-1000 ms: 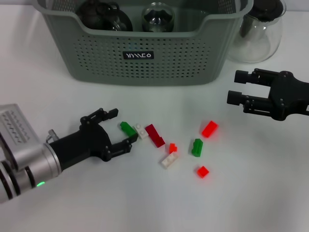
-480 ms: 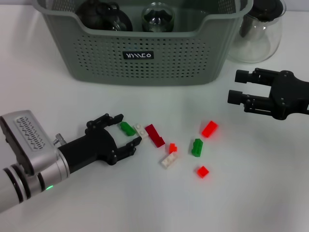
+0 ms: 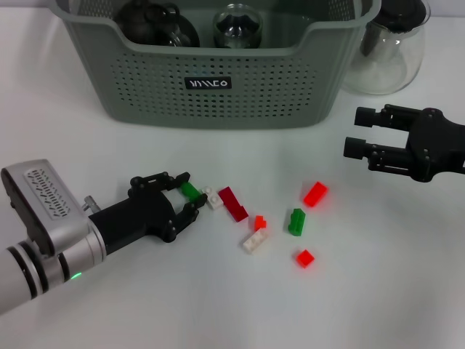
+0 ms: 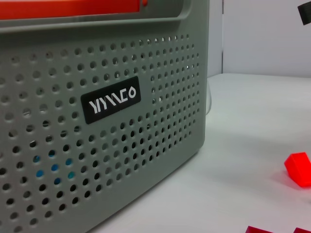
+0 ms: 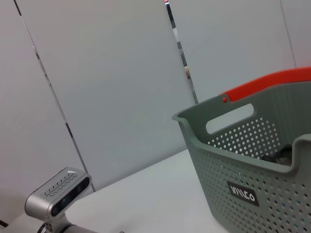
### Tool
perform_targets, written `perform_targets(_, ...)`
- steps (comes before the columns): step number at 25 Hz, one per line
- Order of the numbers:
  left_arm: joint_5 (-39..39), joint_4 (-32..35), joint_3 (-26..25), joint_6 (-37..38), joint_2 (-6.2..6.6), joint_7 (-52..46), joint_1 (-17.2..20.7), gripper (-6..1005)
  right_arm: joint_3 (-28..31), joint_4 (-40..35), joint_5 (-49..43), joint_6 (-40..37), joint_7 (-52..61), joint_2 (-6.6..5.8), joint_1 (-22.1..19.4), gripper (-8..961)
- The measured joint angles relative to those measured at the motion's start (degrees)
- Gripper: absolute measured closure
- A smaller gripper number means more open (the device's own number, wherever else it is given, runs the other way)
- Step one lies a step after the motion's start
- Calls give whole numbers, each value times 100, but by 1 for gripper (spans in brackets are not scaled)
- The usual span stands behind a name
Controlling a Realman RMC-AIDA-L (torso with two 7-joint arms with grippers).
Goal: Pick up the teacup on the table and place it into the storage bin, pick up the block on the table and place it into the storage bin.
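The grey-green storage bin [image 3: 218, 80] stands at the back, and its perforated wall fills the left wrist view [image 4: 160, 121]. Glassware that may include the teacup [image 3: 236, 23] lies inside it; no teacup shows on the table. Several small blocks lie in front of the bin. My left gripper [image 3: 187, 193] rests low on the table, open, its fingers straddling a green block [image 3: 191, 192] with little gap. Off to the right of the bin, my right gripper [image 3: 356, 131] hovers open and holds nothing.
Loose blocks on the table: white [image 3: 213, 197], dark red [image 3: 232, 203], small orange-red [image 3: 259, 222], white [image 3: 255, 241], green [image 3: 296, 221], red [image 3: 315, 193], red [image 3: 305, 257]. A clear glass carafe [image 3: 385, 51] stands right of the bin. A red block [image 4: 299, 167] shows in the left wrist view.
My left gripper slid forward to the green block and its fingers narrowed around it. The right gripper stayed still.
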Motion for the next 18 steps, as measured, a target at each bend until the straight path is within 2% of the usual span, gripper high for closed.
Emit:
perform_targets(4,2,89,-3,184,17,-75,49,542,-1,0,9,-1,9,-9,-2,225)
perform_targets(6,19,319,-7,555,26,-364,132,585,0,0,15,-1,13,-13,-3,225)
perform_targets(8,50,687,18,1050,50,-906,224,585,0,-2,19,-1,35,-19,-4,225)
perform_targets(11,86,1395,71,2050,129,-2084,324,586,-1,-13,21,-2,77,-23,-4,225)
perform_targets(13,73,1844,49,3052,248,-2910,305,586,0,-15,22,-1,80,-27,-4,225)
perform_targets(16,-177,2248,-120,4306,410,-3878,95,585,-1,-13,22,17,81,-29,7,225)
perform_targets(18,-512,2491,-165,4792,491,-4659,-111,583,-1,-12,18,32,82,-29,23,225)
